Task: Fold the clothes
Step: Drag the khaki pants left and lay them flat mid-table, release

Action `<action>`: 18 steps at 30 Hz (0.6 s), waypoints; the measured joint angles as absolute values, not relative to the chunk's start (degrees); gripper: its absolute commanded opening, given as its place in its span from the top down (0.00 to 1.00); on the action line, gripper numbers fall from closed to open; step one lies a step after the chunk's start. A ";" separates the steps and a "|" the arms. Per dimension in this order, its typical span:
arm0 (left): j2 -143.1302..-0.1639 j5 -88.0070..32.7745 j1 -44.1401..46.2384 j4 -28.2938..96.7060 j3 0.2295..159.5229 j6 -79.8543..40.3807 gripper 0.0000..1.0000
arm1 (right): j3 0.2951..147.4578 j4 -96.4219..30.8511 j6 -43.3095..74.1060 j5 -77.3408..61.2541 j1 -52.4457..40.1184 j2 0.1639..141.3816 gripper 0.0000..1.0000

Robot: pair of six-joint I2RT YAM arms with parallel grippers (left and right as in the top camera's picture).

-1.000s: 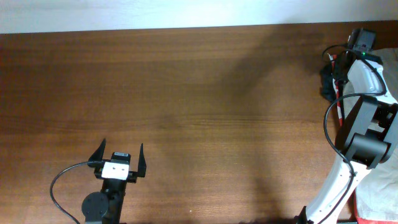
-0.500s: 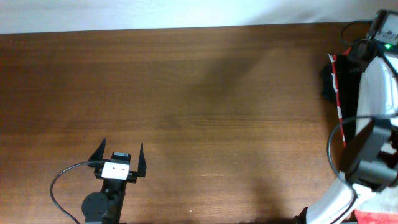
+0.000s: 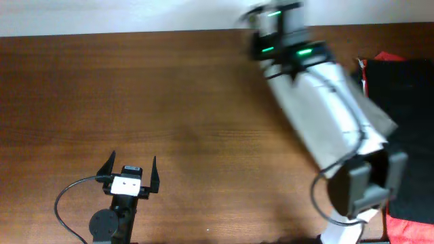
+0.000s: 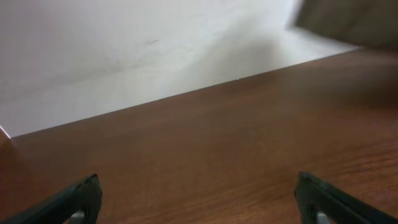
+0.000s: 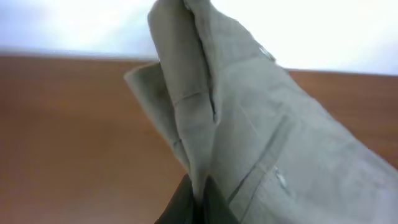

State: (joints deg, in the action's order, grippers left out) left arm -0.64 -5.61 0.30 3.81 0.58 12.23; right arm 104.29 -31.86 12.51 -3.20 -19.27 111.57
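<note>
The khaki shorts (image 5: 261,124) hang bunched in the right wrist view, with seams and a pocket edge showing, lifted above the wooden table. My right gripper (image 5: 200,194) is shut on a fold of them. In the overhead view the right arm (image 3: 319,95) is motion-blurred and reaches toward the table's far middle; the shorts show on both sides of it. A blurred olive-beige shape (image 4: 348,22) shows at the top right of the left wrist view. My left gripper (image 3: 130,166) is open and empty near the front left, its fingertips (image 4: 199,199) wide apart over bare wood.
A black garment (image 3: 407,122) lies at the right edge of the table, with red cloth (image 3: 410,230) showing at its front and back edges. A white wall runs along the table's far edge (image 4: 155,99).
The right arm has swung from the far right corner toward the far middle of the table, carrying the shorts. The black garment and red cloth are now uncovered. The left arm has not moved.
</note>
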 measured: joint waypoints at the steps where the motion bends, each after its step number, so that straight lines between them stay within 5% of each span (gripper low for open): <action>1: -0.64 -5.61 0.30 3.81 0.58 12.23 0.01 | 104.29 -31.07 13.65 -3.51 -22.13 112.51 0.96; 5: -0.64 -5.61 0.30 3.81 0.58 12.23 0.01 | 104.29 -27.81 18.72 -5.04 -34.28 117.45 0.96; 6: -0.64 -5.61 0.30 3.81 0.58 12.23 0.01 | 104.29 -27.79 19.35 -5.32 -36.10 118.02 0.87; 7: -0.64 -5.61 0.30 3.81 0.58 12.23 0.01 | 104.29 -27.81 20.01 -5.37 -38.26 118.52 0.73; 9: -0.64 -5.61 0.30 3.81 0.58 12.23 0.01 | 104.29 -27.77 21.17 -5.21 -41.54 118.87 0.09; 10: -0.64 -5.61 0.30 3.81 0.58 12.23 0.01 | 104.31 -27.64 21.52 -4.99 -42.35 118.87 0.01; 18: -0.64 -5.61 0.30 3.81 0.58 12.23 0.01 | 104.38 -30.35 21.76 -3.51 -40.36 118.13 0.01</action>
State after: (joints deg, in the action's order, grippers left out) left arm -0.64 -5.61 0.30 3.81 0.58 12.23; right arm 104.38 -30.35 21.76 -3.51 -40.36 118.13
